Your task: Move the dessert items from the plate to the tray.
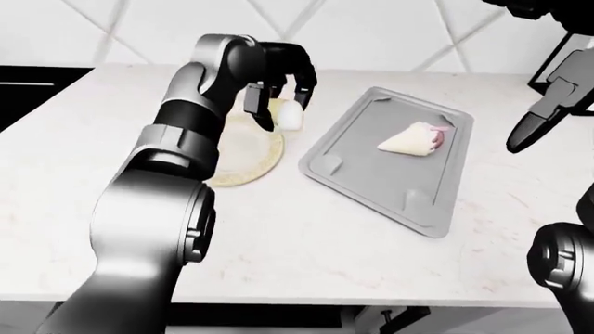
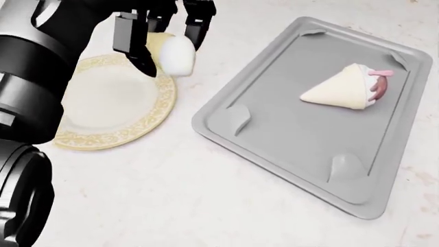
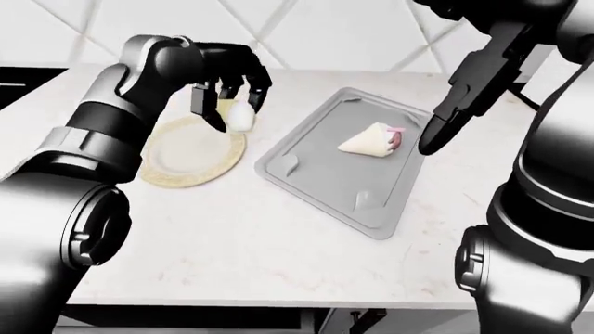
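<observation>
While L hand fingers close round white dessert at plate edge, cone pastry on tray, R hand raised beside tray, grip unclear.

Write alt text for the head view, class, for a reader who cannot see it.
The robot's left hand hangs over the rim of a yellow plate, its dark fingers standing about a white egg-shaped dessert. To the right lies a grey tray holding a cream wedge-shaped dessert.
</observation>
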Motion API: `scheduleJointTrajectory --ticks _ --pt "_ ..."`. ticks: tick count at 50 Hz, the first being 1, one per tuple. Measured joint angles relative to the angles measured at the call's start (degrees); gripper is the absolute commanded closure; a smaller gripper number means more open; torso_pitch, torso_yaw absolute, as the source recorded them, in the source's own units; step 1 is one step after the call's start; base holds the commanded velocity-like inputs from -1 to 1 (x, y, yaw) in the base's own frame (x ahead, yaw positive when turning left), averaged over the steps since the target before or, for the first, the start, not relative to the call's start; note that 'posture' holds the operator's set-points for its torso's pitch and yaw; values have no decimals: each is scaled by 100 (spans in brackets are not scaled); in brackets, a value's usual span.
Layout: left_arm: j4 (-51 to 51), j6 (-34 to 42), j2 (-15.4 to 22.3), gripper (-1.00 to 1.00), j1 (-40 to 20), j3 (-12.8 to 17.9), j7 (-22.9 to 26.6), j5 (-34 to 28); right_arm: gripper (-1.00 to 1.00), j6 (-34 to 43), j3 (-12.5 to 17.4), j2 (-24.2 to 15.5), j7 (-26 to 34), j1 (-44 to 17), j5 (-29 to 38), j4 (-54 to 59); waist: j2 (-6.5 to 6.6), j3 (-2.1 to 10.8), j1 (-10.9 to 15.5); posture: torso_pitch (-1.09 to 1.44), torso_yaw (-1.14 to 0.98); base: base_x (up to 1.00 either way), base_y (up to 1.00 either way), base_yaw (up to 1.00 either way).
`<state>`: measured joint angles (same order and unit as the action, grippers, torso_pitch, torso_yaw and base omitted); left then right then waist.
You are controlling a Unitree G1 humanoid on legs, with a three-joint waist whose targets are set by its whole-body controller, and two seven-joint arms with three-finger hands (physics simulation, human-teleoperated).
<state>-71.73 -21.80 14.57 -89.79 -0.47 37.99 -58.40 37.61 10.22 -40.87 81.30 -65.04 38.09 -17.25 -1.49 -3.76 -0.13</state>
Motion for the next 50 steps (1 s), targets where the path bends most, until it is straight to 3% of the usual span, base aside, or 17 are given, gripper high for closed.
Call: scheduleJointTrajectory --ticks 5,12,20,29,50 --pt "38 125 -205 100 -81 37 274 401 -100 10 119 -96 -3 95 -78 -86 -13 7 -4 0 0 0 0 0" --pt "498 -7 -525 100 -116 -216 353 579 -100 72 58 -98 -69 150 -123 -111 -56 -13 15 0 0 0 0 0" --pt "602 119 -1004 100 -162 -466 119 335 -100 128 98 -140 -51 165 -175 -205 -106 -14 32 0 0 0 0 0" --pt "715 847 -1734 100 -112 -690 -131 -167 -100 143 186 -270 -133 278 -330 -226 -173 -17 42 0 0 0 0 0" --pt "911 1491 -2471 100 -206 -695 -19 -202 -100 222 351 -665 -409 457 -796 -220 -292 -27 78 0 0 0 0 0"
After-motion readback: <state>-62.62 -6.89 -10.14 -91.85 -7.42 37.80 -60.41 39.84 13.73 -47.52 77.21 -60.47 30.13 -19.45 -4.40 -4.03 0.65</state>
